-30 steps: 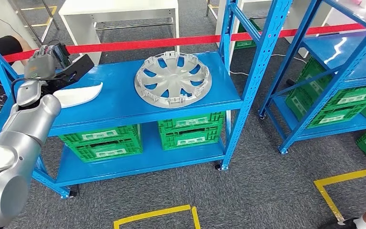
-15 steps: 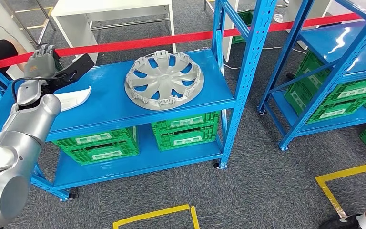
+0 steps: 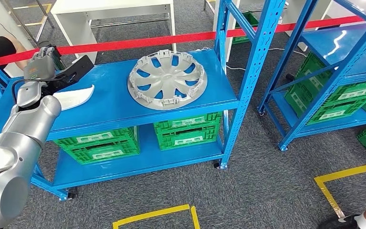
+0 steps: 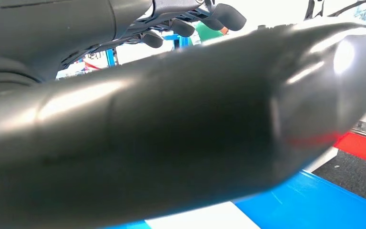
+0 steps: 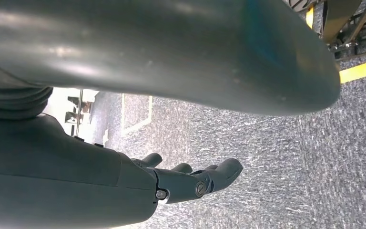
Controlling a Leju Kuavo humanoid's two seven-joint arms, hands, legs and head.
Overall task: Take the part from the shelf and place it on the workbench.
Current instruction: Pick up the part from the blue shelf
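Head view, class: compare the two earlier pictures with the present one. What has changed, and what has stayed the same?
Mostly the camera shifted: the whole scene slid across the picture, so the things themselves did not move. The left robot hand stays over the left end of the shelf, beside the white part; it holds nothing. The hubcap lies as before. The right robot hand hangs open over the floor.

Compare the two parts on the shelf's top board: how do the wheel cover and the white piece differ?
The wheel cover is round, silver-grey and spoked; the white piece is flat, curved and tapers to a point. The cover lies mid-shelf, away from the left hand; the white piece lies just beside it. Both rest on the blue shelf.
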